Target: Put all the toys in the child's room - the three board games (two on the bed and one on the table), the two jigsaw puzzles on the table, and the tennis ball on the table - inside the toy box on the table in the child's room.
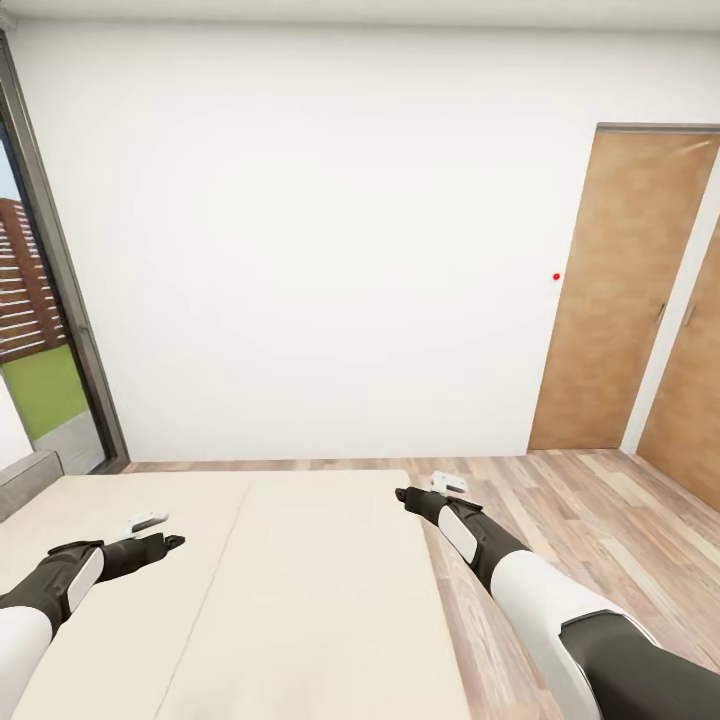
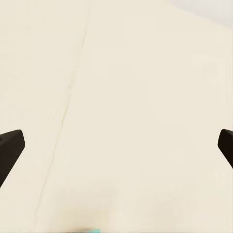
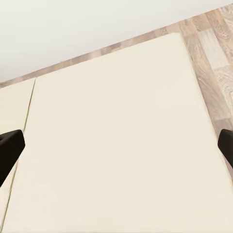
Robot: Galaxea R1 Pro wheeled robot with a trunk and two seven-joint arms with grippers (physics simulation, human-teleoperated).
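Both sets of jaws spread wide, holding nothing — left gripper (image 2: 116, 145) and right gripper (image 3: 116, 148) hang over the bed's (image 1: 300, 590) plain cream mattress. A thin seam runs along the mattress; wood-plank floor (image 1: 580, 510) beside it. Beyond — white wall (image 1: 320, 250), brown doors (image 1: 625, 290), window (image 1: 40, 340) at left.

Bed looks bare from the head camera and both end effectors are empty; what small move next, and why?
Probably tilt the head down or back the base off a little. The bed shows plain cream mattress in all views, with no games in sight, and both the left end effector and right end effector hover open over it. A teal sliver at the left wrist view's edge may be a game nearer the robot.
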